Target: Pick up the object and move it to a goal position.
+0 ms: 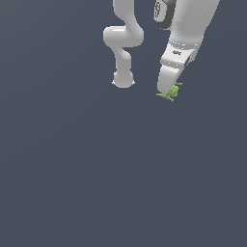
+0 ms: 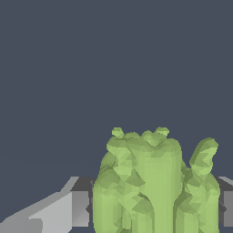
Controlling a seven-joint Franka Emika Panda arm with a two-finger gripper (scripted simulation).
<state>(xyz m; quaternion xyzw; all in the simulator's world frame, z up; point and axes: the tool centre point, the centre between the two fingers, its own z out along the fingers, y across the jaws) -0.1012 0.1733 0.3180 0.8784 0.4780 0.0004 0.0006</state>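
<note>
Object [image 1: 170, 92] btwn pincer [image 1: 167, 90] fingers [image 2: 68, 210]

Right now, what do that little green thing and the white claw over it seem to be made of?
The green object looks like matte, lumpy plastic or clay: flat colour, faceted bumps, no shine. The gripper looks like smooth white plastic or painted metal with soft highlights. Both are simulator renders, so this stays a guess.

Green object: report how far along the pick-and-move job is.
Done: the gripper has reached the green object, which sits between the fingers in the wrist view. In hand: the grasp; whether the jaws have closed on it, I cannot tell. Left: carrying it to the goal, which shows in neither view.
</note>
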